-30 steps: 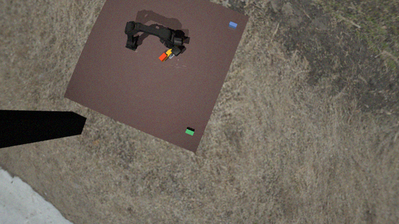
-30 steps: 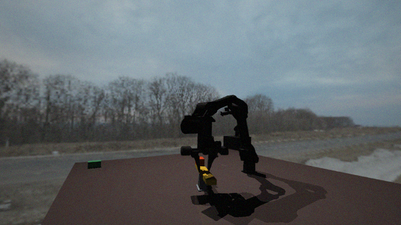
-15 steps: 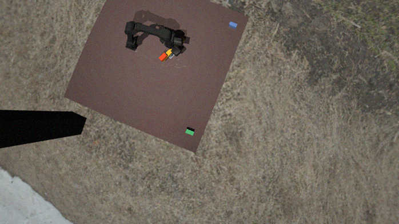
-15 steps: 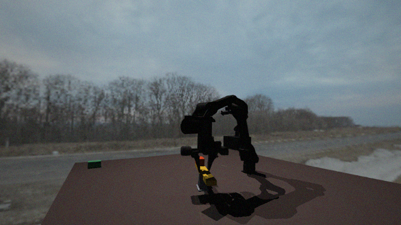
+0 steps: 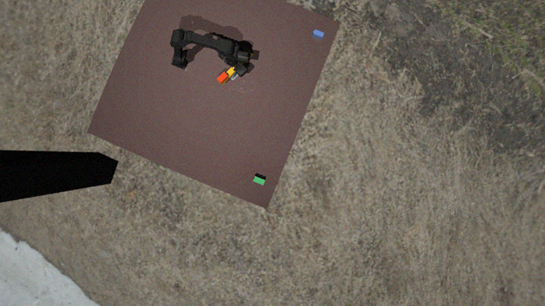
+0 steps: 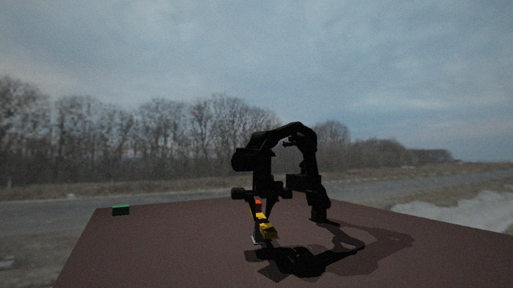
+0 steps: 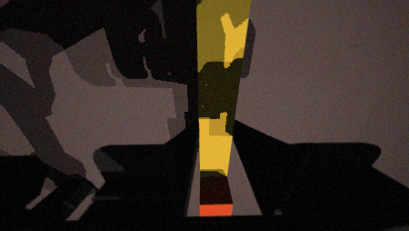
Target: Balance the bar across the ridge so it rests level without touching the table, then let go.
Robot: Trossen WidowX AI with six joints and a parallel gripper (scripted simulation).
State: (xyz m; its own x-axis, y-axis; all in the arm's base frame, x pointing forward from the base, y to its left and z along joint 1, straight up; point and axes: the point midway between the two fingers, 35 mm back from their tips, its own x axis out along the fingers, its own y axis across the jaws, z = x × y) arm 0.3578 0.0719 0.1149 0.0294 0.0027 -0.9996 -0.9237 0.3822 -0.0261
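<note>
The yellow bar (image 5: 230, 72) (image 6: 267, 231) (image 7: 214, 152) has an orange-red block (image 5: 222, 78) (image 6: 258, 205) (image 7: 216, 210) at one end. My gripper (image 6: 261, 217) (image 7: 214, 124) is shut on the bar, with one dark finger on each side of it. The bar is held above the table, and its yellow end points toward the exterior camera. The pale grey ridge (image 5: 234, 76) (image 6: 257, 240) stands under the bar and is mostly hidden by it. I cannot tell whether bar and ridge touch, or whether the bar is exactly level.
The brown table (image 5: 180, 120) (image 6: 171, 261) carries a blue block (image 5: 318, 34) near one corner. A green block (image 5: 259, 179) (image 6: 121, 210) sits near another corner. The arm's dark shadow falls on the table beside the ridge and across the bar.
</note>
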